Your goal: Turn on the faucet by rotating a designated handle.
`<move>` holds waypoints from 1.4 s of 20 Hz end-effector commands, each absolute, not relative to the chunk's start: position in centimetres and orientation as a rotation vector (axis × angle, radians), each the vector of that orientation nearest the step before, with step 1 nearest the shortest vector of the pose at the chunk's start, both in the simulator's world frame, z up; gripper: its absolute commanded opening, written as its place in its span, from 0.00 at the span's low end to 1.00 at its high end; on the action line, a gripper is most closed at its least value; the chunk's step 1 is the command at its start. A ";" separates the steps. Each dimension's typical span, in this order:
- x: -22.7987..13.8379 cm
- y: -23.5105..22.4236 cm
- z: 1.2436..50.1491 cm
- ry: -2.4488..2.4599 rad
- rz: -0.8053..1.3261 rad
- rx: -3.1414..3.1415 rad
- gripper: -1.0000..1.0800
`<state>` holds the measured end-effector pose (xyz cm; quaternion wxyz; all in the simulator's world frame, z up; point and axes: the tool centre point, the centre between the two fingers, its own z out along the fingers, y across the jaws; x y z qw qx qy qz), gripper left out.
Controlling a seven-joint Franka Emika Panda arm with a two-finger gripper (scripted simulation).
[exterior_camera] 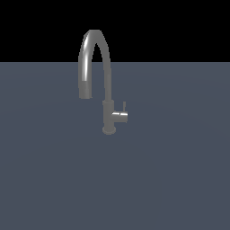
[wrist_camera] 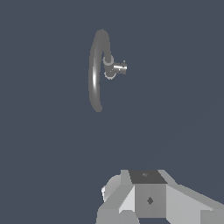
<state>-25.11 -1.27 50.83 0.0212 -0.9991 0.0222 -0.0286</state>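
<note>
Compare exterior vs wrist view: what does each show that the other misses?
Exterior only: the dull grey metal faucet side-on, its arched spout rising past the horizon into black background, and the thin grey rod handle upright on its side stub. No arm visible.
Wrist only: grey robot hardware at the frame edge; the tool's fingertips aren't visible, and the faucet is seen from above.
Both: faucet, handle, plain blue-grey surface.

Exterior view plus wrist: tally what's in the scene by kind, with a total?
Faucet: 1 (grey, arched spout)
Handle: 1 (thin rod on the side stub, standing upright in the exterior view)
Robot gripper body: 1 (wrist view only; jaws out of view, well apart from the faucet)
Floor surface: 1 (flat blue-grey)
Total: 4
</note>
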 end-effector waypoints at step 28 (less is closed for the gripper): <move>-15.2 -2.1 47.3 0.441 0.248 -2.802 0.00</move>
